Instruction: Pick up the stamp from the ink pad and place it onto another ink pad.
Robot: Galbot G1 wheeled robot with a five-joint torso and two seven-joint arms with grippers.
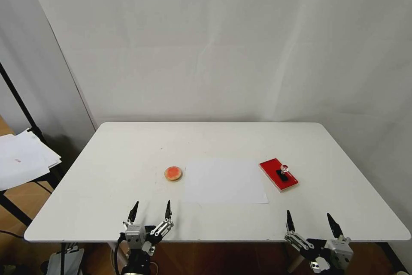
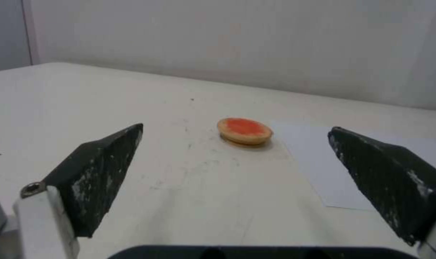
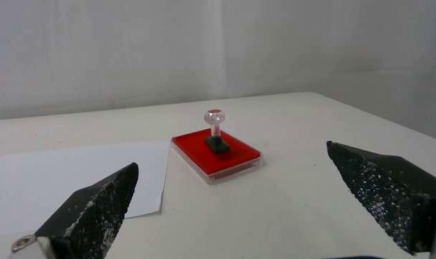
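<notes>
stamp: the stamp (image 1: 283, 171) is standing upright on the ink pad (image 1: 272, 171), over on the right side of the table (image 1: 128, 146). Black base sits flat on the red, clear ball knob on top.

target: another ink pad (image 1: 173, 173), the little round one, sits left of the white paper sheet (image 1: 224, 180), well apart from the red pad.

right end effector: right end effector (image 1: 310, 222) hovers at the near table edge, fingers spread wide, holding nothing. The stamp is lined up roughly between the fingertips in the right wrist view, so I'd say this arm takes the pick.

left end effector: left end effector (image 1: 150, 210) also spread and empty, parked near the front edge facing the round pad.

how I'd do it: reach forward, come in low and pinch the thin stem or the black block, not the slippery ball.

watch out: the pad looks light, so it may slide or lift with the stamp. Lift straight up, slowly.

placing: the disc is tiny, so centre the base before letting go.
</notes>
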